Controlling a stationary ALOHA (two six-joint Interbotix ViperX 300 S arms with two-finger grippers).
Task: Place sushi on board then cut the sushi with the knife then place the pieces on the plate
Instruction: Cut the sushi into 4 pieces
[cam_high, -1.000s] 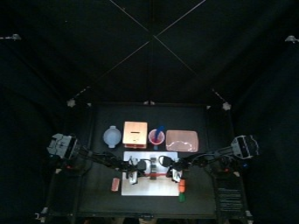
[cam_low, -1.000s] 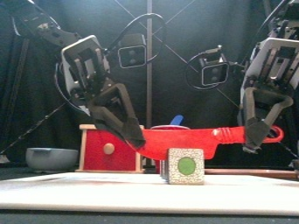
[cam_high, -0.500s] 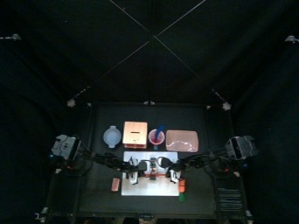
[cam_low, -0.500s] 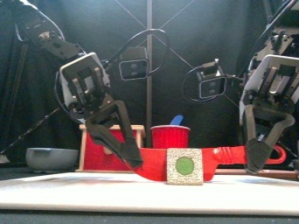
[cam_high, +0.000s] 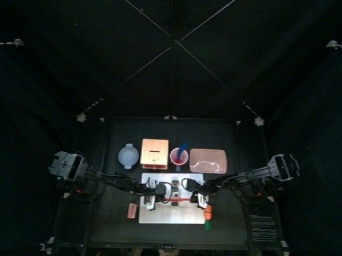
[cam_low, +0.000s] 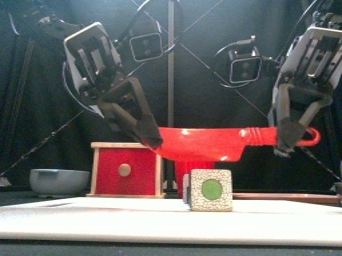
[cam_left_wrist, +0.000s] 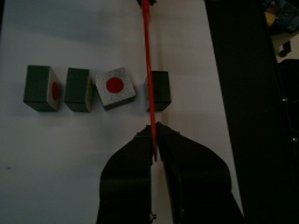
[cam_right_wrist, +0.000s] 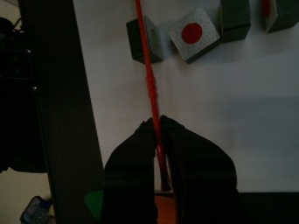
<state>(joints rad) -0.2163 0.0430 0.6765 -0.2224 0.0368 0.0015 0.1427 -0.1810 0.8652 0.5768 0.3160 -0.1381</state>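
you have the cutting board (cam_high: 174, 196) at the near middle of the table (cam_high: 107, 235). four sushi pieces (cam_left_wrist: 79, 89) stand on it in a row running near to far, so from the front the nearest hides most of the rest. behind the board, along the far side, sit the bowl (cam_low: 60, 181) at the left, then the wooden box (cam_low: 127, 170), the cup (cam_high: 179, 156) and the tray (cam_high: 207, 159) at the right. the knife (cam_low: 214, 143) hangs level above the row, clear of it, running left to right between the end piece (cam_left_wrist: 162, 87) and the turned piece (cam_left_wrist: 114, 86). the left gripper (cam_low: 154, 143) pinches its left end and the right gripper (cam_low: 278, 150) its right.
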